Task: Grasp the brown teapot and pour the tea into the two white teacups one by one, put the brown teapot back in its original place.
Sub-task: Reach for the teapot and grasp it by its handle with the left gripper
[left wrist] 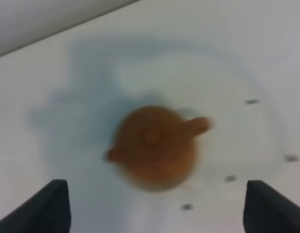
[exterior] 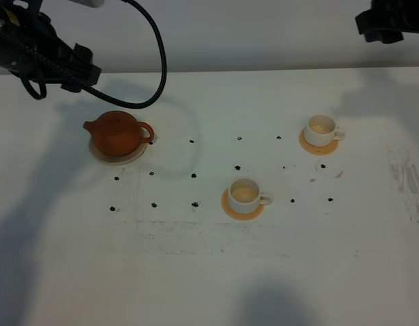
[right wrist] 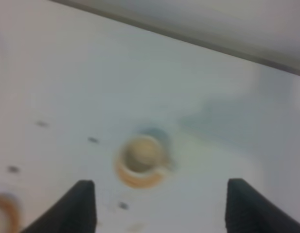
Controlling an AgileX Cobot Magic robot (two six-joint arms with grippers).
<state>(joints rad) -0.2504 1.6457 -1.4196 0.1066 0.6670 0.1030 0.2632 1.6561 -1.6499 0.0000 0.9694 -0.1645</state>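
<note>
The brown teapot [exterior: 116,134] stands upright on the cream plate [exterior: 102,158] at the left, lid on, spout to the left. It shows blurred in the left wrist view [left wrist: 154,145]. One white teacup [exterior: 244,193] sits in the middle and the other [exterior: 321,128] at the right, and the latter also shows in the right wrist view [right wrist: 142,155]. Their insides look pale; I see no tea. My left gripper [left wrist: 157,199] is open above the teapot, apart from it. My right gripper [right wrist: 162,196] is open, high above the right cup.
Each cup sits on an orange-tan coaster [exterior: 233,209] [exterior: 308,145]. Small black marks [exterior: 193,176] dot the white table. The left arm and its cable [exterior: 155,61] hang over the back left. The right arm [exterior: 389,24] is at the back right.
</note>
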